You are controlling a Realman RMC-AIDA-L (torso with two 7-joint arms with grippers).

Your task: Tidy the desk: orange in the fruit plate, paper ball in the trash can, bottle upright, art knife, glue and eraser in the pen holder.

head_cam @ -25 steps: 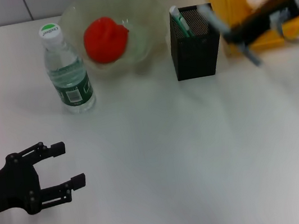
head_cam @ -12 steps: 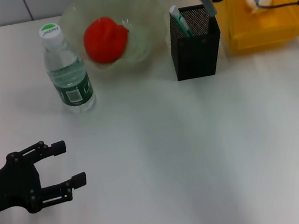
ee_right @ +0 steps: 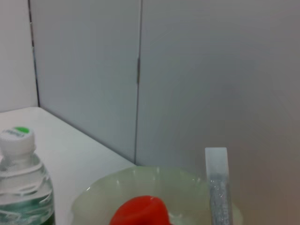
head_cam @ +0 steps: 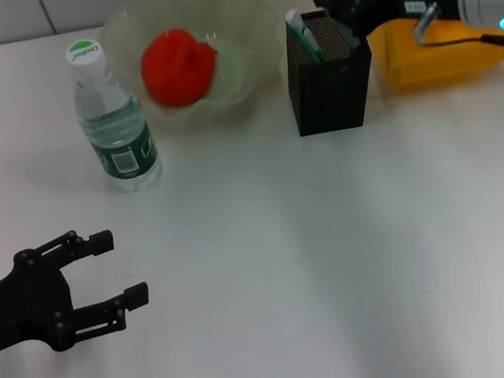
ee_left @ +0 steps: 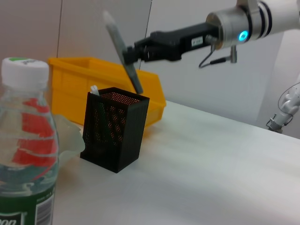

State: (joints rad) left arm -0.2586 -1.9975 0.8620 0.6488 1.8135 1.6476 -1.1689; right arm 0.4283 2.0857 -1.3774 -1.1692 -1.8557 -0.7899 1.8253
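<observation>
One long tool, poised over the pen holder [head_cam: 328, 71].
Right claw [head_cam: 330, 2] grips the art knife [ee_left: 123, 51], tilted, tip just above the opening; left claw [head_cam: 110, 273] idles wide, low over the bench.

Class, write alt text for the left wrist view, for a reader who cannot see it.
The right gripper holds a grey art knife tilted above the black mesh pen holder, its lower tip at the holder's opening. A yellow bin stands behind the holder, and an upright water bottle with a white cap fills the near foreground on the white desk.
</observation>
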